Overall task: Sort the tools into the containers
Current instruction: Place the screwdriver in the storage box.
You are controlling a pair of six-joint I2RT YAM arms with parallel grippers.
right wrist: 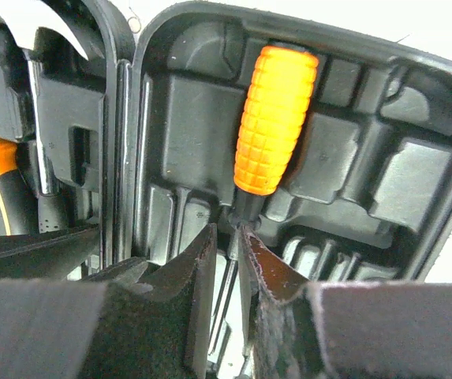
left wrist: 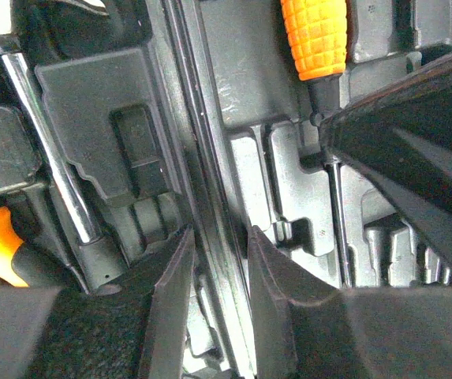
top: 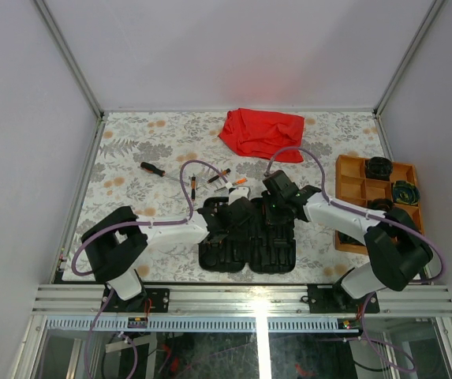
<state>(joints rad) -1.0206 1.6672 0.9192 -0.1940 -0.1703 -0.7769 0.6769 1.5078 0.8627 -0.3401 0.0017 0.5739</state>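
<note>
Screwdriver with the knobbly orange handle (right wrist: 275,118) lies in the right half of the open black case (top: 245,254), which sits at the centre of the overhead frame. In the right wrist view its handle points to the top and its shaft runs down into a moulded groove. My right gripper (right wrist: 227,253) straddles that shaft just below the handle with its jaws narrow. I can't tell whether the pads bite or only flank it. I read this as seating the tool in its slot, which would explain coming at the thin shaft rather than the fat handle.

My left gripper (left wrist: 220,292) sits narrow astride the case's hinge ridge and looks pinched onto it. My guess is that it pins the case down while the other arm works. A hammer (right wrist: 48,28) fills the left half, its steel head at the upper left of the right wrist view.

Overhead, loose screwdrivers (top: 152,168) lie above the case: one left of centre, and smaller ones just beyond the case's top edge. The orange tray (top: 352,170) at the right edge holds dark round items I can't identify. A red cloth (top: 261,133) is heaped at top centre.

The table (top: 131,150) wears a pale floral print. Plain pale walls (top: 233,47) close three sides, with metal posts at the corners.
</note>
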